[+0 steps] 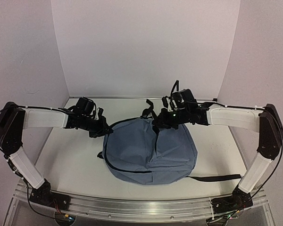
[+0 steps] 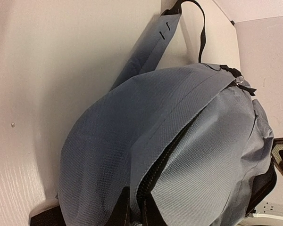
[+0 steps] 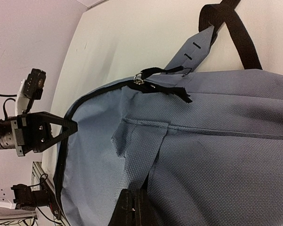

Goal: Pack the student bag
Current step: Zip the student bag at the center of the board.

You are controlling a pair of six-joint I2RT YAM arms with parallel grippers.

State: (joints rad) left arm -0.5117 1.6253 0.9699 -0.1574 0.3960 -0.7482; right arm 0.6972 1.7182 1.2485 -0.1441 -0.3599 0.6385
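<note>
Item: student bag point(image 1: 148, 150), centre frame, lying on tabletop point(image 1: 66, 160). Left gripper point(image 1: 102, 130) clamped on fabric beside the zipper point(image 2: 166, 151); right gripper point(image 1: 156, 125) pinching the top fabric. I'd draw both apart evenly, so the mouth gapes wide.

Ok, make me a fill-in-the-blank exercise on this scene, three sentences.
The student bag is slate-____ in colour. Its long loose strap is ____. The left gripper and right gripper each pinch the bag's ____.
Missing words: blue; black; fabric.
</note>
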